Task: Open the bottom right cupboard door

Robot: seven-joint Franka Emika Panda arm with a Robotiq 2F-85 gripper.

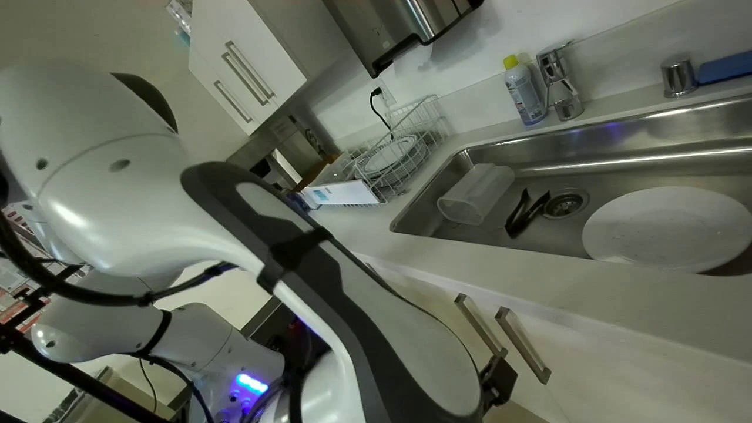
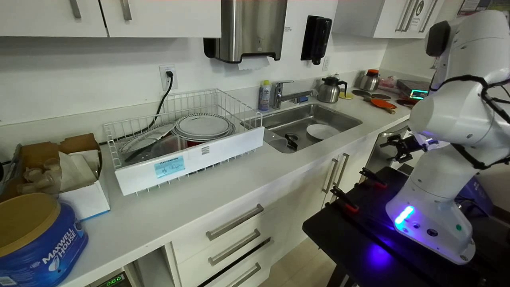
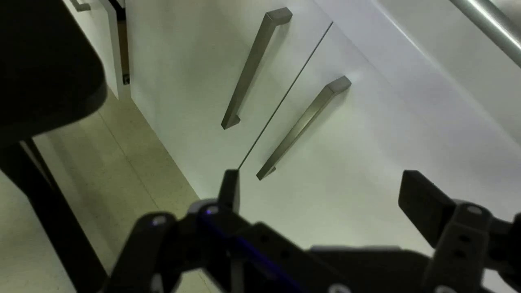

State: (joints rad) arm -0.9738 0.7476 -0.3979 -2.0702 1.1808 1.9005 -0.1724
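The bottom right cupboard door (image 3: 378,162) is flat glossy white and shut; it also shows in both exterior views (image 1: 623,370) (image 2: 359,169). Its silver bar handle (image 3: 303,127) runs beside the thin seam in the wrist view and also shows in both exterior views (image 1: 523,345) (image 2: 341,170). The identical door (image 3: 183,81) with its own bar handle (image 3: 253,71) lies left of the seam. My gripper (image 3: 320,177) is open and empty, facing the right door, apart from the handle. In an exterior view my gripper (image 2: 389,152) points toward the cabinets. Elsewhere the arm hides most of it.
A black table (image 2: 358,255) with clamps bears the robot; its edge (image 3: 49,101) shows at left in the wrist view. The counter (image 2: 223,199) and sink (image 1: 546,252) are above the doors. Drawer fronts (image 2: 235,231) lie farther left, one slightly open.
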